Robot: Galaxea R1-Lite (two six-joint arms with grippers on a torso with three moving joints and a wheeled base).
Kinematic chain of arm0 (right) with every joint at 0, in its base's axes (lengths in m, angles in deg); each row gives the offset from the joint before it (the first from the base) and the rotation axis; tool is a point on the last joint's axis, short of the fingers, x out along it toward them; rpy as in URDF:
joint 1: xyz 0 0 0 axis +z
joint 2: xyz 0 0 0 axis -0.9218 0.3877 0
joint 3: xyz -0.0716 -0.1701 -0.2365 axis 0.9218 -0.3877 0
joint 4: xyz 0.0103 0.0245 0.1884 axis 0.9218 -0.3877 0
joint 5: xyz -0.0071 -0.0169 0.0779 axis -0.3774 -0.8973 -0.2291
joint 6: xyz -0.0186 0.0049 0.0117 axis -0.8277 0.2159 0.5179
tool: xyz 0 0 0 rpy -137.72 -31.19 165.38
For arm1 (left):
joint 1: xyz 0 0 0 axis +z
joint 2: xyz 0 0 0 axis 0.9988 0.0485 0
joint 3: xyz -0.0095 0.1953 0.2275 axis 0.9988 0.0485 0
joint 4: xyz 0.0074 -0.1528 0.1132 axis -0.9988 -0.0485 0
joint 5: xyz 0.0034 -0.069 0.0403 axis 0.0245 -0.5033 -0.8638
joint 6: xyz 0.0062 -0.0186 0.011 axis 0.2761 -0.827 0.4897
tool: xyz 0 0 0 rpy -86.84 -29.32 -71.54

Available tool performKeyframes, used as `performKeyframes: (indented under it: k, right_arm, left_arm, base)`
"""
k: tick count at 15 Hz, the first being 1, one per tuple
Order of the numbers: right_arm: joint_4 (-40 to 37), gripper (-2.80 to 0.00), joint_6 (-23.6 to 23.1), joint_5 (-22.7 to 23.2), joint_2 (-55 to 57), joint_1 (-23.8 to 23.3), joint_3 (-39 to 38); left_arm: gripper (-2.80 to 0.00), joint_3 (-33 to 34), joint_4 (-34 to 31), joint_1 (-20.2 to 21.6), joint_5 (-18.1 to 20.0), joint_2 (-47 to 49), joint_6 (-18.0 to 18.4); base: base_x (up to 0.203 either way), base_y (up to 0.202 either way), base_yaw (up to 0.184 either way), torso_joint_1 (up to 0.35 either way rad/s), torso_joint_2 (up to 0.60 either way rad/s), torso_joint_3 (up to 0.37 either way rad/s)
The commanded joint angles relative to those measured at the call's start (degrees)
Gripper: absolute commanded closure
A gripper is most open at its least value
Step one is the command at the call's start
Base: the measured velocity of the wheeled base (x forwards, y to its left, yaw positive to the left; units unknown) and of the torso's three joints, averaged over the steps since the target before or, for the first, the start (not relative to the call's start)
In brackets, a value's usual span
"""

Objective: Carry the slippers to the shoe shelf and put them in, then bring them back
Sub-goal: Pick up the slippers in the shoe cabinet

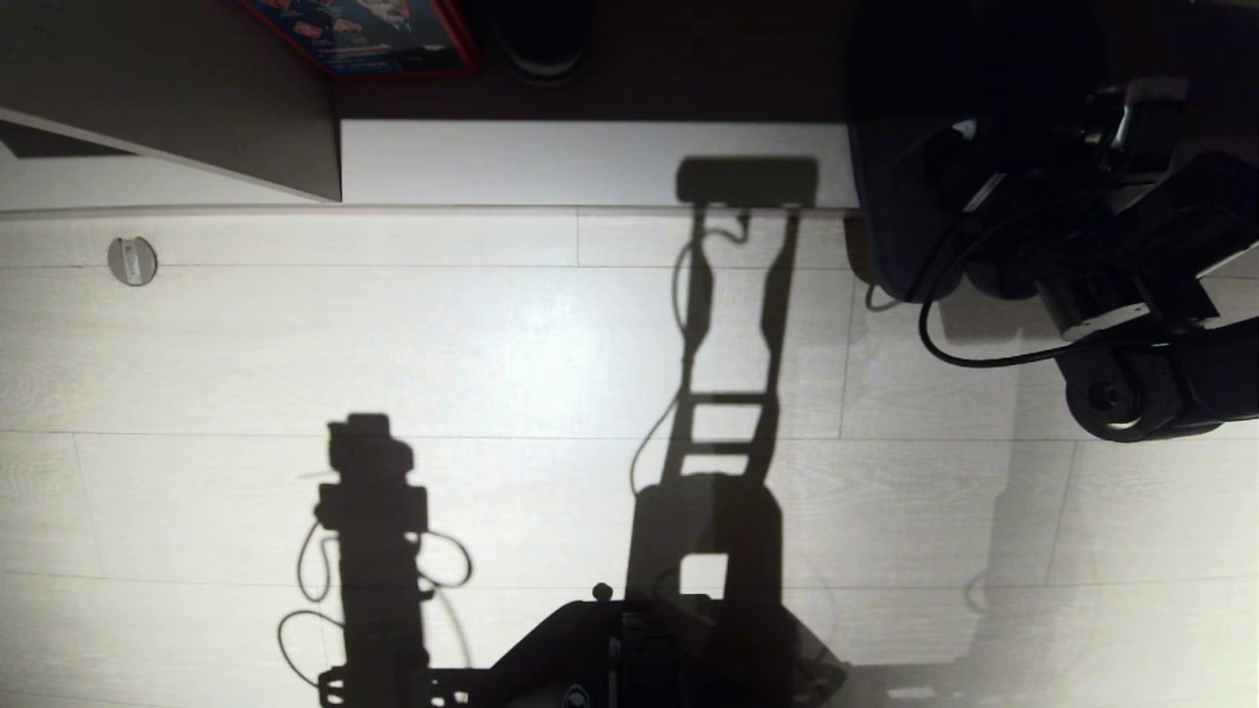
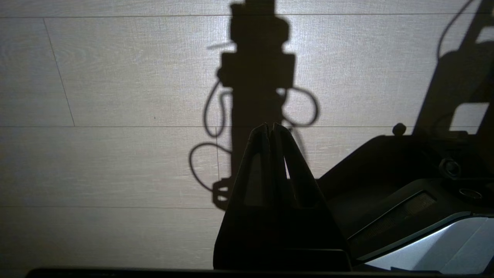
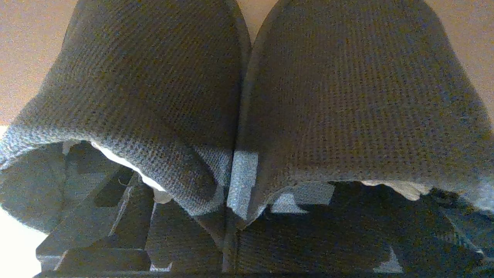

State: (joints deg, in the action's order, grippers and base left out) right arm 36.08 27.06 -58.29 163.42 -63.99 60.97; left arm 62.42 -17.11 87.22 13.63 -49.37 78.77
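In the head view, the pale wood-grain plank floor (image 1: 492,344) carries the robot's long shadow. The low shoe shelf with its light base board (image 1: 590,162) and dark back lies along the far side. The right arm (image 1: 1131,285), black and cabled, reaches in toward the shelf's right end; its fingers are hidden there.

In the left wrist view, the left gripper (image 2: 270,129) hangs over bare floor, its dark fingers (image 2: 260,162) pressed together and holding nothing.

In the right wrist view, the pair of black knitted open-heel slippers (image 3: 247,96) lies side by side, touching, filling the frame. The right gripper's dark fingers (image 3: 115,216) stand spread wide, reaching into the heel openings.
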Motion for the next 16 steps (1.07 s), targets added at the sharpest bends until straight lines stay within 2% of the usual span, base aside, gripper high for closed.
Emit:
performKeyframes:
  k: [1, 5, 6, 16]
  right_arm:
    - [0.48, -2.80, -0.07, 0.00, 0.06, -0.03, 0.06]
    - [0.57, -2.80, -0.07, 0.00, -0.09, -0.03, -0.11]
    - [0.57, 0.00, -0.07, 0.00, -0.12, -0.03, -0.11]
    - [0.57, 0.00, 0.20, 0.00, -0.64, -0.03, -0.73]
  left_arm:
    - [0.00, 0.05, 0.00, 0.00, 0.00, 0.05, -0.02]
    - [0.00, -0.04, 0.00, 0.00, 0.00, 0.05, -0.02]
    - [0.00, -0.04, 0.00, 0.00, 0.00, 0.05, -0.02]
    - [0.00, -0.04, 0.09, 0.00, 0.00, 0.05, -0.02]
  base:
    - [0.000, 0.000, 0.000, 0.000, 0.00, 0.000]
    - [0.000, 0.000, 0.000, 0.000, 0.00, 0.000]
    - [0.000, 0.000, 0.000, 0.000, 0.00, 0.000]
    - [0.000, 0.000, 0.000, 0.000, 0.00, 0.000]
